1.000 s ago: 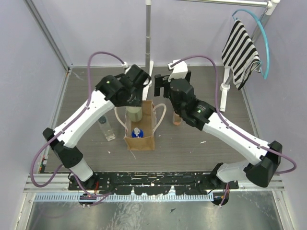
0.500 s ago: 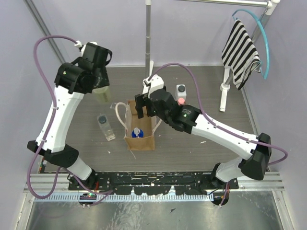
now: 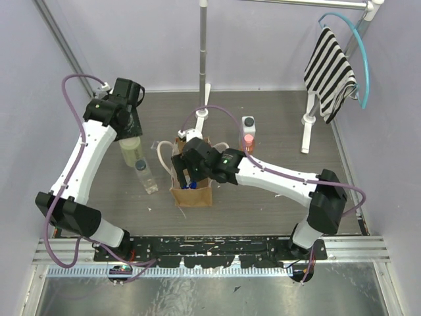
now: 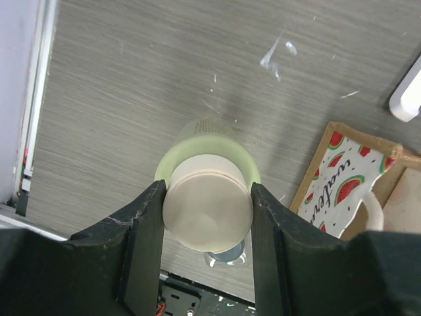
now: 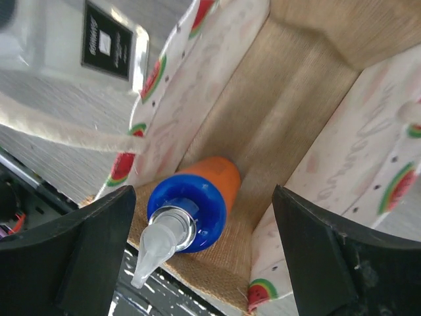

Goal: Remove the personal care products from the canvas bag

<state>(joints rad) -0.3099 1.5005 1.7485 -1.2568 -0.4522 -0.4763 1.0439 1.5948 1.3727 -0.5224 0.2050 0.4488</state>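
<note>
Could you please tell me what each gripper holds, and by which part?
The left gripper grips the cream-capped bottle by its cap. The right gripper holds nothing; its fingers are open above the canvas bag.

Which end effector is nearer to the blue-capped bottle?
Right. The right end effector hangs above the blue-capped bottle in the canvas bag; the left end effector grips a cream-capped bottle left of the bag.

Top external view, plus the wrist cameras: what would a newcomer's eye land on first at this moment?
The right gripper hangs open over the mouth of the canvas bag, with an orange bottle with a blue cap inside it. Left of the bag, the left gripper is shut on a pale green bottle with a cream cap. A striped cloth hangs at the far right.
</note>
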